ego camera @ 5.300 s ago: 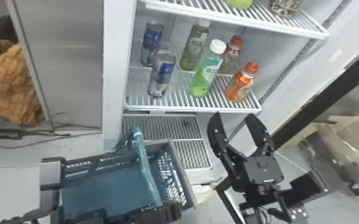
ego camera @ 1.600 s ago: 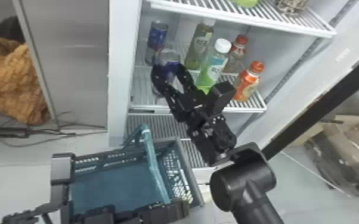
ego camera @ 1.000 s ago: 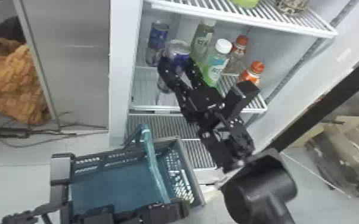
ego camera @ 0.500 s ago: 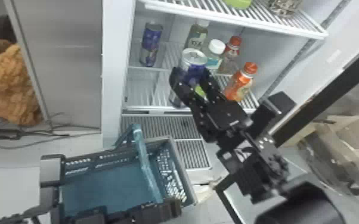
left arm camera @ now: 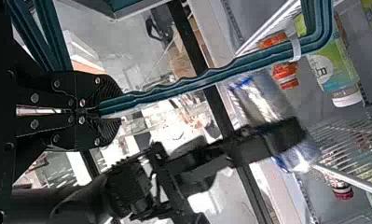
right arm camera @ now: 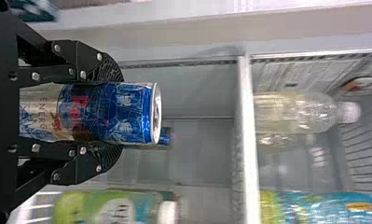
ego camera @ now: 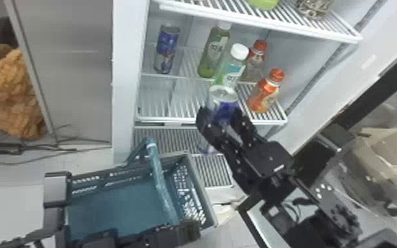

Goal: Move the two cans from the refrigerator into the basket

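Note:
My right gripper (ego camera: 220, 113) is shut around a blue-and-silver can (ego camera: 225, 108), in front of the shelf's front edge; the can is upright. In the right wrist view the can (right arm camera: 104, 112) sits between the fingers of the right gripper (right arm camera: 119, 113). Another blue can (ego camera: 167, 49) stands at the left of the refrigerator shelf (ego camera: 174, 117), towards the back. Low in the head view, my left gripper (ego camera: 188, 231) is at the handle of the teal basket (ego camera: 201, 198). The left wrist view has the left gripper (left arm camera: 102, 108) shut on that handle (left arm camera: 193, 83).
Green-labelled bottles (ego camera: 232, 67) and orange-capped bottles (ego camera: 266, 90) stand on the same shelf, right of the remaining can. An upper shelf (ego camera: 260, 24) hangs above them. The refrigerator's side wall (ego camera: 125, 82) rises behind the basket, and cardboard boxes (ego camera: 389, 148) lie at the right.
My right gripper, open and empty at first, took hold of the front can and drew it off the shelf, forward and to the right. The left arm and basket kept their place.

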Tool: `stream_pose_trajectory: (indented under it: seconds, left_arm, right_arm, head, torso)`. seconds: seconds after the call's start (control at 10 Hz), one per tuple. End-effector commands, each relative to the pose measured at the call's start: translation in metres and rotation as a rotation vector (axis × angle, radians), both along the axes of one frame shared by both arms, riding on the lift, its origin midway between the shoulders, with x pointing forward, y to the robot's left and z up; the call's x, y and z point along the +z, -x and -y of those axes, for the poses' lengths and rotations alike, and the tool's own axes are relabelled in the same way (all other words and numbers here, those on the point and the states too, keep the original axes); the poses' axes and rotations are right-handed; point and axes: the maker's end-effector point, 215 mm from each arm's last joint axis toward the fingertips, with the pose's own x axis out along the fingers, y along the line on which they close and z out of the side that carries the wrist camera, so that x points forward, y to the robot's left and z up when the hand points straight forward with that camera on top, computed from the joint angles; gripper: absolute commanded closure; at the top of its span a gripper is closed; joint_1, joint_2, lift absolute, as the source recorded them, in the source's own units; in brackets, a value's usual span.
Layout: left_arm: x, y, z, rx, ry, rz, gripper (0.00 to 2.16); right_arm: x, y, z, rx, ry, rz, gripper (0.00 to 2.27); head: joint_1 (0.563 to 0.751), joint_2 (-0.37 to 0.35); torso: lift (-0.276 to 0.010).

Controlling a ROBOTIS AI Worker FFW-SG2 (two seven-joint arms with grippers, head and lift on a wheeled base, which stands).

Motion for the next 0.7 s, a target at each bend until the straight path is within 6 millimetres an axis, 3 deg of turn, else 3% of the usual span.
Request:
stream_pose_trajectory:
  seconds: [0.0, 0.2, 0.6]
  left_arm:
    - [0.0, 0.001, 0.0, 0.0, 0.001, -0.002, 1.22]
    - [0.0, 0.0, 0.0, 0.0, -0.001, 0.001, 1.22]
    - [0.0, 0.0, 0.001, -0.002, 0.0, 0.0, 1.22]
  right_arm:
    - [-0.025, 0.014, -0.005, 0.012, -0.035, -0.092, 0.91]
    - [-0.062, 0.03, -0.016, 0.044, -0.119, -0.212, 0.91]
    - [-0.108, 0.054, -0.037, 0.081, -0.159, -0.4, 0.91]
  head:
    - [0.695, -0.35]
    - [0.695, -0.35]
    - [0.695, -0.35]
  torso:
    - [-0.276]
    - [-0.276]
    - [-0.276]
